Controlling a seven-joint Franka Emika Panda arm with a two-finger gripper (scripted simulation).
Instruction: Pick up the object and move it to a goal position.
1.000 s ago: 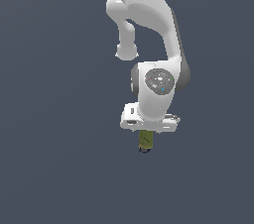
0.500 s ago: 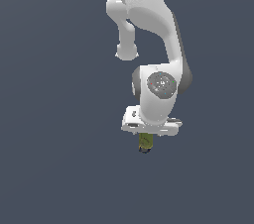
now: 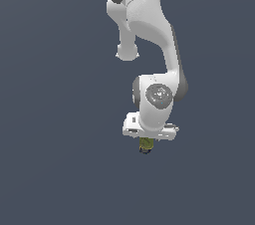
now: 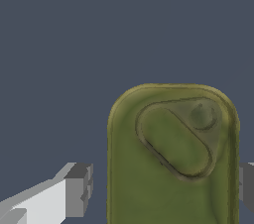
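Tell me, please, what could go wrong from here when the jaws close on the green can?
1. In the wrist view the can sits off centre between the open jaws: one finger has a clear gap, the other finger is almost at its edge. Closing may push it sideways.
2. In the exterior view little of the can shows under the arm, so grip depth cannot be checked.

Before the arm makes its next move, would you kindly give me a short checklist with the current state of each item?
1. Olive-green can lies between the fingers: ok.
2. Both pads touching the can: not ok; a gap shows at one finger, and the other sits at the frame edge.
3. Gripper sits directly over the can: ok.
4. Can lifted off the surface: cannot tell.
5. Goal position visible: not ok, no marker in either view.
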